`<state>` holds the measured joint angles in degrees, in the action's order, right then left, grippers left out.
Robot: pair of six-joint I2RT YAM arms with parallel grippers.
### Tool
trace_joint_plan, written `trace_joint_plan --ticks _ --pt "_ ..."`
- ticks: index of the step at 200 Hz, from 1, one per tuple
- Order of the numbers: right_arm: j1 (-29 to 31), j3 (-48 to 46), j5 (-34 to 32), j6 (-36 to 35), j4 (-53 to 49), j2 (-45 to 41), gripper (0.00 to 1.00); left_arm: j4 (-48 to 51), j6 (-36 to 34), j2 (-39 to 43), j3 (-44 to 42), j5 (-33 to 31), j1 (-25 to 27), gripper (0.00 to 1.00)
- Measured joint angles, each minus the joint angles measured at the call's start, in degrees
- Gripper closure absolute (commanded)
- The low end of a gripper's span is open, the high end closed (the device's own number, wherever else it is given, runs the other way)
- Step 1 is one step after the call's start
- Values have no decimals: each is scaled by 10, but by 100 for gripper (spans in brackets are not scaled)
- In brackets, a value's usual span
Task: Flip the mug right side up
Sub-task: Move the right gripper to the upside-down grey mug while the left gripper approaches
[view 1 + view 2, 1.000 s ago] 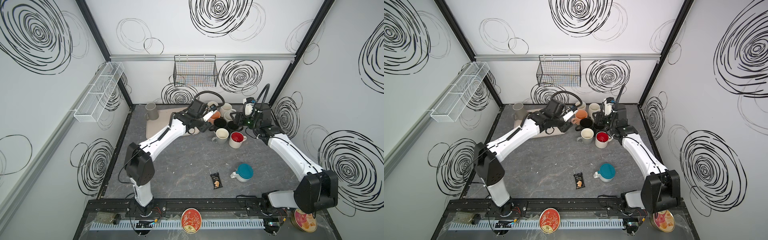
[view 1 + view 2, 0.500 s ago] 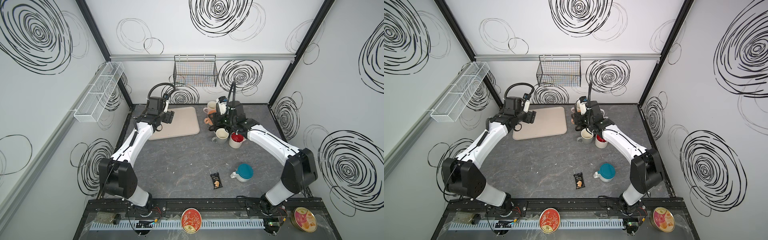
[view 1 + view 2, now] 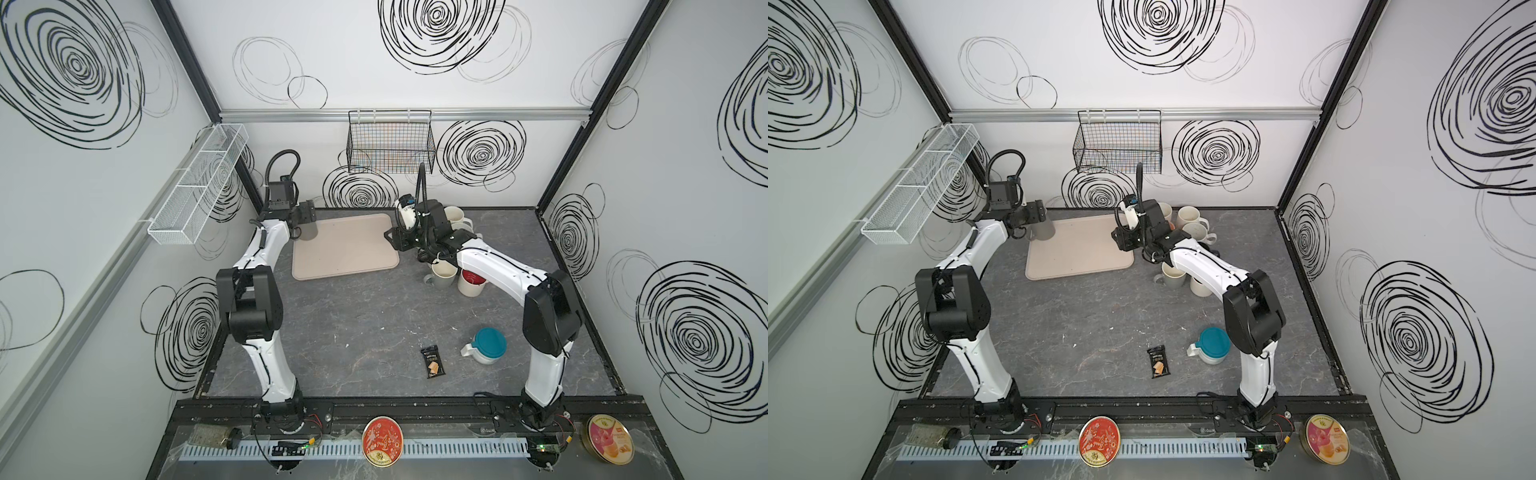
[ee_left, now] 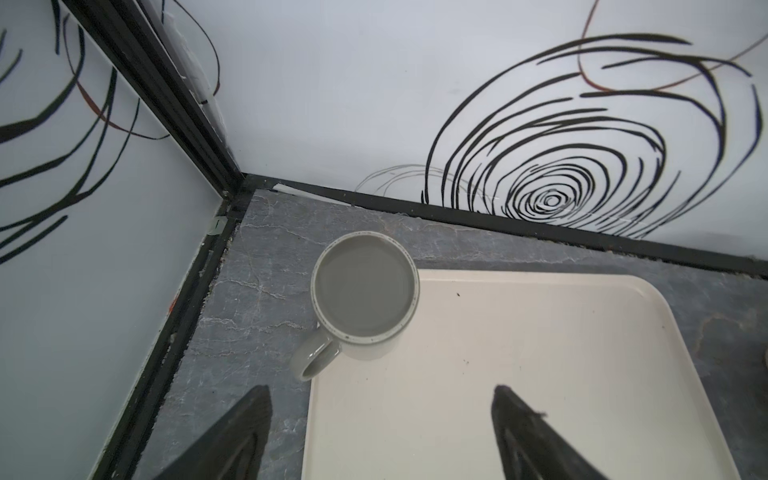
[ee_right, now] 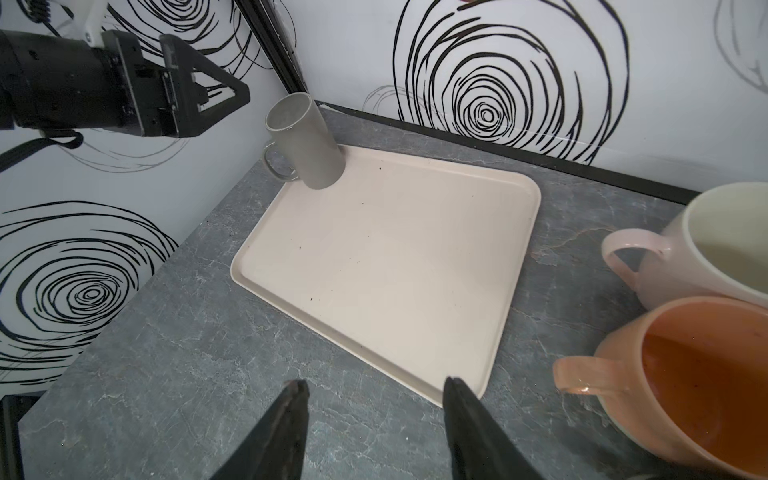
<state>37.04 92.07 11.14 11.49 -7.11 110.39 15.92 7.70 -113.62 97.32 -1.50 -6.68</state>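
Left gripper [image 4: 380, 392] and right gripper [image 5: 374, 382] are hanging farther left than a second ago, both spread, empty. Swirl-painted walls [image 3: 374, 83] are enclosing the grey surface [image 3: 353, 324]; near its back left corner a beige tray [image 4: 540, 332] is carrying the grey mug [image 4: 365, 291].

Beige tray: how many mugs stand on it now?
1: a grey ceramic mug at the far left corner of the beige plastic tray, handle overhanging its edge. The right wrist view shows the rest bare, so none looks hidden.
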Motion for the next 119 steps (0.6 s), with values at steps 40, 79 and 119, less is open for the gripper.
trace_joint_plan --ticks 40,79,119 --pt "3 33 11 0 -12 43 44 -11 62 -91 94 8 -10 14" --pt "4 39 13 0 -23 50 44 -13 111 -160 167 12 -26 14" --pt "4 39 15 0 -26 50 44 -9 139 -239 271 34 -38 18"
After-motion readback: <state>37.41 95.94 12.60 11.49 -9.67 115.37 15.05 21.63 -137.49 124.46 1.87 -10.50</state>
